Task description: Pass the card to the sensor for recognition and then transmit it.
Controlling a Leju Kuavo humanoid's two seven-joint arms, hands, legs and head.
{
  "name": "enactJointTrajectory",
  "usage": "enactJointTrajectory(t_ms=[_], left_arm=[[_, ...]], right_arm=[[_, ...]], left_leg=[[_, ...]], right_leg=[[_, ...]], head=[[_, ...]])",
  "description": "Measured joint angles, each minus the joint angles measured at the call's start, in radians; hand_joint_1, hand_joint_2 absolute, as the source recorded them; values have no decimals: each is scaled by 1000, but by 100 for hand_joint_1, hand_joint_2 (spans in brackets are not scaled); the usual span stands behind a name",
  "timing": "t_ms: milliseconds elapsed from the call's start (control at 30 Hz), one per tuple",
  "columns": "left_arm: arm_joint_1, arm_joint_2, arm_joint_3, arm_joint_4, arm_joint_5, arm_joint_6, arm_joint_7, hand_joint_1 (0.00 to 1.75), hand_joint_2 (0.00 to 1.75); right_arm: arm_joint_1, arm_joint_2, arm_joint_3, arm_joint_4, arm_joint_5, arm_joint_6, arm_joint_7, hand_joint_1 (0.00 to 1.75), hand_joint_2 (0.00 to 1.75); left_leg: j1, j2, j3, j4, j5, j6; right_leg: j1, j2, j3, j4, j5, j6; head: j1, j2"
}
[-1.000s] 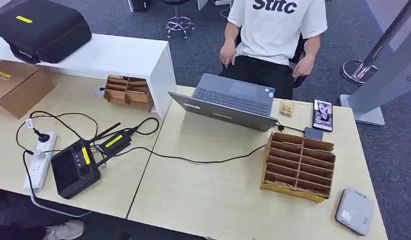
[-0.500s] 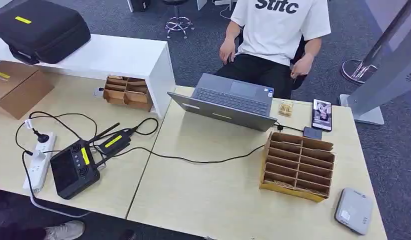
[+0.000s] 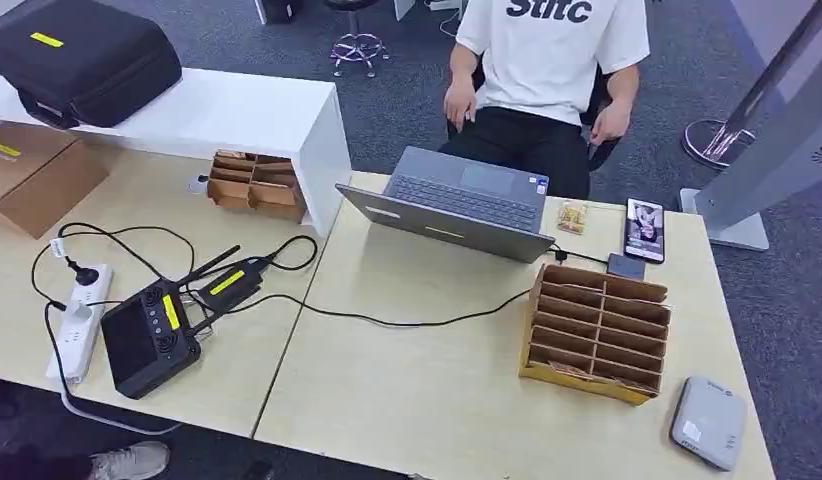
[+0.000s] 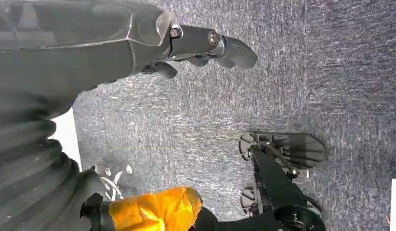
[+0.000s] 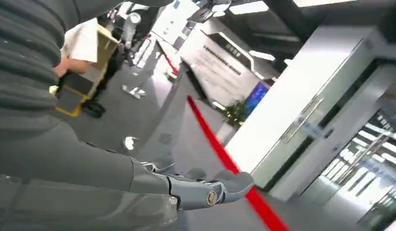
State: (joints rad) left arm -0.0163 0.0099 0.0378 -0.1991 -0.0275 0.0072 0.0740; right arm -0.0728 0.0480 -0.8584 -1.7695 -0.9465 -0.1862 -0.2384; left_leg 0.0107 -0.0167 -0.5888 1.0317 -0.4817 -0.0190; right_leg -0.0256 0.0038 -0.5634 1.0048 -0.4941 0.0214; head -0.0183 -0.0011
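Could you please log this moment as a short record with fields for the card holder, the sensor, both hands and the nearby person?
card holder: brown slotted cardboard rack on the right table, near the laptop
sensor: grey flat box at the table's near right corner, apart from the rack
card: none visible in either hand
left hand: empty, hanging over carpet
right hand: empty, off the table
person: seated behind the laptop
phone: beside the laptop

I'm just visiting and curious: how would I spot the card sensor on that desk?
Start at the open grey laptop on the wooden table. Toward the table's near right corner stands a slotted cardboard card rack; just beyond it lies the sensor, a flat light-grey pad with rounded corners, unlike the smaller dark phone.
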Motion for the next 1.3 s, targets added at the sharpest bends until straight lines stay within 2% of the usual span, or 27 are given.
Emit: enactJointTrajectory(t_ms=[200, 367, 467, 533, 600, 667, 833, 933, 1133, 1233, 1300], left_arm=[[2, -1, 2, 0, -3, -2, -5, 0, 175], [5, -2, 2, 0, -5, -2, -10, 0, 175], [7, -2, 2, 0, -10, -13, -10, 0, 175], [7, -1, 2, 0, -13, -20, -10, 0, 175], [7, 1, 2, 0, -23, -31, -10, 0, 175], [7, 5, 2, 0, -36, -45, -10, 0, 175], [-10, 14, 1, 0, -68, -71, 13, 0, 175], [-24, 17, -2, 0, -87, -80, 34, 0, 175], [-57, 19, -19, 0, -123, -98, 73, 0, 175], [-72, 18, -27, 0, -144, -106, 90, 0, 175], [-80, 18, -34, 0, -154, -110, 103, 0, 175]], right_arm=[[0, 13, 35, -96, 56, 5, -41, 0, 175], [6, 24, 80, -182, 159, 25, -96, 0, 175], [18, 22, 163, -226, 354, 85, -132, 0, 175], [18, 12, 235, -240, 468, 87, -157, 0, 175], [15, -20, 314, -239, 644, 68, -189, 0, 175], [-16, -74, 404, -224, 801, 45, -188, 0, 175], [-200, -209, 632, -80, 1113, -5, -129, 0, 175], [-329, -248, 761, 14, 1255, -24, -74, 0, 175], [-619, -265, 986, 254, 1463, -34, 74, 0, 175], [-787, -264, 1098, 421, 1618, -51, 159, 0, 175], [-885, -256, 1160, 537, 1674, -50, 194, 0, 175]], left_leg=[[0, 0, 0, 0, 0, 0], [0, 0, 0, 0, 0, 0], [0, 1, 0, 0, 0, 0], [0, 1, 1, 0, 0, 0], [0, 1, 0, 0, 0, 0], [0, 1, 0, 0, 1, -1], [0, 3, 1, 0, 3, 0], [0, 2, 0, 0, 4, -1], [0, 2, 0, 0, 6, -1], [0, 1, 0, 0, 6, -2], [0, 1, 0, 0, 6, -2]], right_leg=[[0, 0, 0, 0, 0, 0], [0, 0, 0, 0, 0, 0], [0, 1, 0, 0, 0, 0], [0, 1, 0, 0, 0, 0], [0, 1, 0, 0, 0, 0], [0, 1, 0, 1, 1, -1], [0, 3, 0, 1, 4, 0], [0, 2, 0, 1, 4, 0], [0, 2, -1, 3, 5, -1], [0, 2, -1, 4, 5, -1], [0, 2, -2, 4, 5, -1]], head=[[0, 0], [0, 0], [0, 0], [0, 0], [0, 0], [0, 0], [-1, 0], [0, 0], [0, 0], [-1, 0], [-1, 0]])
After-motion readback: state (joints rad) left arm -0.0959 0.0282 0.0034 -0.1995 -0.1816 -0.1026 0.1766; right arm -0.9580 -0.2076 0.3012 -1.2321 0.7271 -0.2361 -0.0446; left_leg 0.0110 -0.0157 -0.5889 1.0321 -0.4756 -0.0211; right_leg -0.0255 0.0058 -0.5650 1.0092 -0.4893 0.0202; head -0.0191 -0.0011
